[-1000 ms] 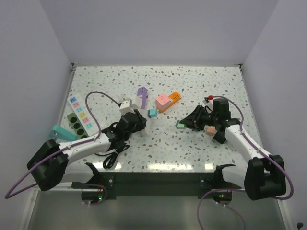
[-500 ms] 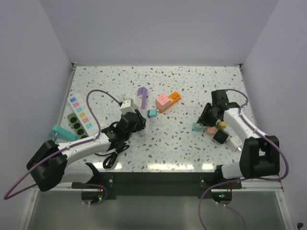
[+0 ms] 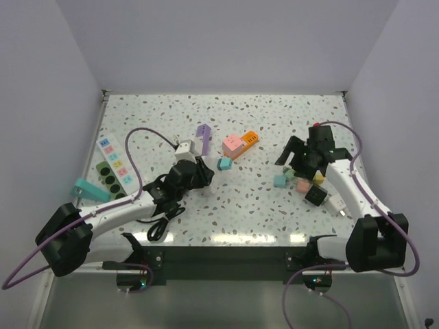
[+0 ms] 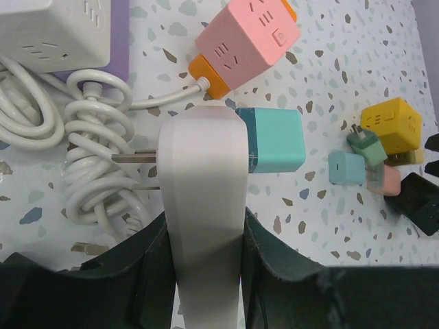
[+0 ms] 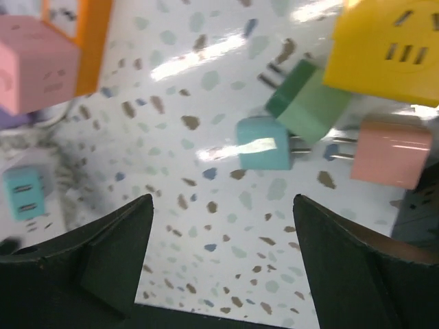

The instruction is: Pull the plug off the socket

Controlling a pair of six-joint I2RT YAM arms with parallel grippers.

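Left pincer clamped tight, right pincer with fingers wide apart

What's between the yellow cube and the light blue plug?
A green plug lies between the yellow cube and the light blue plug, shown in the right wrist view.

Two power strips are lying along the worktop's left edge, a cube socket is sitting behind centre, small plugs are clustering at the right, and the left pincer's adapter is touching a cube plug.
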